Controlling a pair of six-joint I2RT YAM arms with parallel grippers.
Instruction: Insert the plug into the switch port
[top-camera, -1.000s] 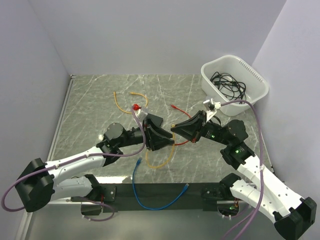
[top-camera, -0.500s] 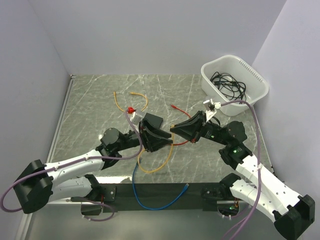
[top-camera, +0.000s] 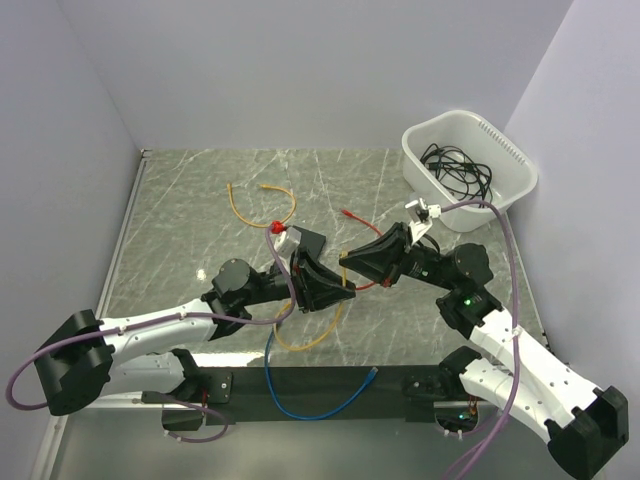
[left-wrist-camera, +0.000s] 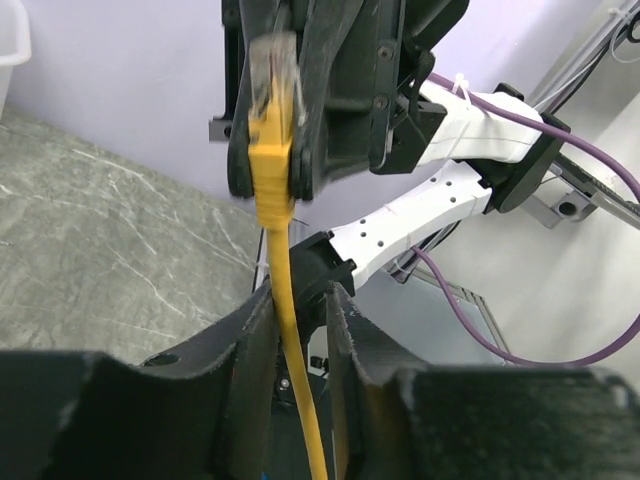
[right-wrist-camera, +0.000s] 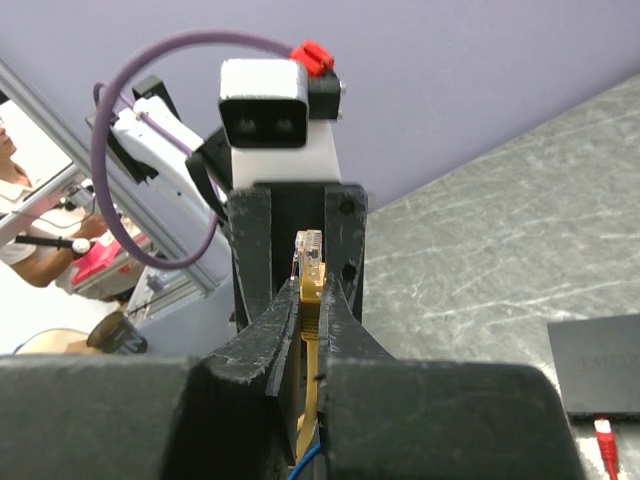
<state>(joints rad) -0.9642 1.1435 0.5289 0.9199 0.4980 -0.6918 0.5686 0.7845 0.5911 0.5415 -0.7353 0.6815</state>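
A mid-air handover seems to be the step in hand: the right pincer (right-wrist-camera: 310, 300) is clamped just under the yellow plug (right-wrist-camera: 309, 250), and the left pincer (left-wrist-camera: 297, 305) straddles its cable with jaws apart. Next, the left should grip before any release. One switch (right-wrist-camera: 600, 375) lies on the table (top-camera: 180, 230); one white tub (top-camera: 522, 186), one red cable (top-camera: 352, 214), one blue cable (top-camera: 300, 405)
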